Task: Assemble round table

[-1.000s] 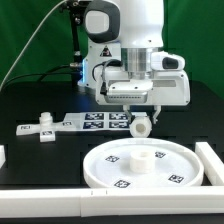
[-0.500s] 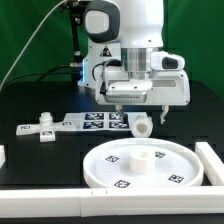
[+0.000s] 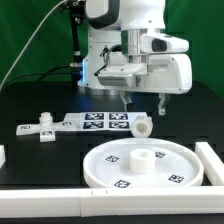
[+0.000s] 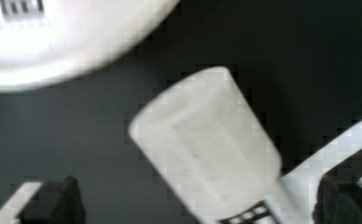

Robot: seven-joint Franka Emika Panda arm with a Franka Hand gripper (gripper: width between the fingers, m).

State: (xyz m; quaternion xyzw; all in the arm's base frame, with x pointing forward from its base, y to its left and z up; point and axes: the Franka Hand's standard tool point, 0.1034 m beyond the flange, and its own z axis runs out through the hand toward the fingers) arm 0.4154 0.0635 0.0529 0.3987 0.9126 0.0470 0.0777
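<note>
The round table's white disc [image 3: 120, 170] lies flat near the front, with its raised centre hub [image 3: 143, 158] and small tags on its face. The thick white post [image 3: 143, 125] lies on the black table just behind the disc. My gripper [image 3: 142, 108] hangs open right above the post, one finger on each side, touching nothing. In the wrist view the post [image 4: 204, 135] lies blurred between my dark fingers [image 4: 45, 200], a tag showing at its near end, and my gripper [image 4: 204, 205] is open. The disc's edge [image 4: 53, 45] fills one corner.
The marker board [image 3: 90, 121] lies beside the post. A small white tagged part [image 3: 45, 127] sits at the exterior view's left. White border bars run along the front [image 3: 30, 200] and the exterior view's right [image 3: 212, 160]. The robot base stands at the back.
My gripper has risen and its wrist has turned, so both fingers now show above the post. The post and the disc have not moved.
</note>
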